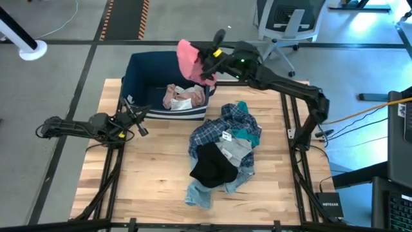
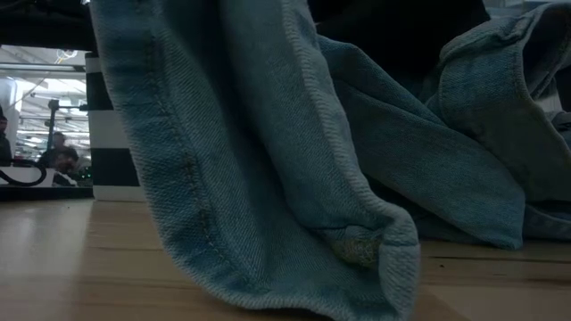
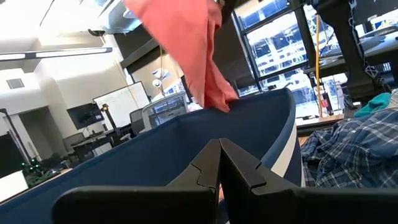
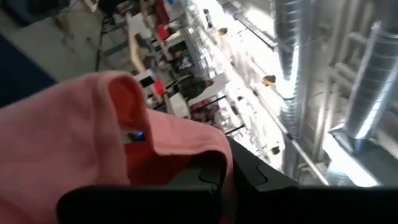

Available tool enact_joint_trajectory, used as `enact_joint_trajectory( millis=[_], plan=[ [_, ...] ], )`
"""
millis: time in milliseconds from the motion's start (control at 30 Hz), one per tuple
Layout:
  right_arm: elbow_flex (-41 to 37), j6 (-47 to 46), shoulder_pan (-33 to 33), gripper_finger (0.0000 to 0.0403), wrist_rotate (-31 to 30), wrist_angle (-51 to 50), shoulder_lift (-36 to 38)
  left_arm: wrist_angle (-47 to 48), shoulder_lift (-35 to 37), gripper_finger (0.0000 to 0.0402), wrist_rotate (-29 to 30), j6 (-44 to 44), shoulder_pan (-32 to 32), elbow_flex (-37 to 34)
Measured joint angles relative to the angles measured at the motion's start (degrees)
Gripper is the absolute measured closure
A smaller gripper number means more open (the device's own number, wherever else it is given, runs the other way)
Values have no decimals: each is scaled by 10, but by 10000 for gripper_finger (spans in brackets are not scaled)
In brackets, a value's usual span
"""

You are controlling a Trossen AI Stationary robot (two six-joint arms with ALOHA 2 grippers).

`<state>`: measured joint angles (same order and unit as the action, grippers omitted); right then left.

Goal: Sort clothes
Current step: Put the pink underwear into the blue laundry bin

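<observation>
Wooden table; navy bin at far edge w/ a pale garment inside. Clothes pile mid-table: blue plaid shirt on top, black piece also on top, nearer, jeans at near end, small teal item at far end. Right gripper above bin's far right corner, clamped on pink top, which hangs from it over the bin. Left gripper closed, empty, just beside bin's near left wall.

High view looks down at a slant; low view sits against the jeans.
</observation>
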<state>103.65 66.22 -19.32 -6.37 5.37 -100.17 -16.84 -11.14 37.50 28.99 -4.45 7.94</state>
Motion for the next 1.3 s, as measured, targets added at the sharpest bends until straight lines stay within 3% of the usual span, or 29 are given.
enact_joint_trajectory(
  millis=[667, 767, 1000, 1133, 1300],
  plan=[
    [5, -53, -13, 383, -23, -144, -55, 0, 0, 400, 0, 0, 0, 0],
    [5, -65, -13, 357, -31, -158, -55, 0, 0, 400, 0, 0, 0, 0],
    [12, -65, -13, 244, -36, -254, -53, 0, 0, 400, 0, 0, 0, 0],
    [84, -52, -5, 201, -37, -395, -51, 0, 0, 400, 0, 0, 0, 0],
    [189, -56, 5, 188, -37, -541, -48, 0, 0, 400, 0, 0, 0, 0]
  ],
)
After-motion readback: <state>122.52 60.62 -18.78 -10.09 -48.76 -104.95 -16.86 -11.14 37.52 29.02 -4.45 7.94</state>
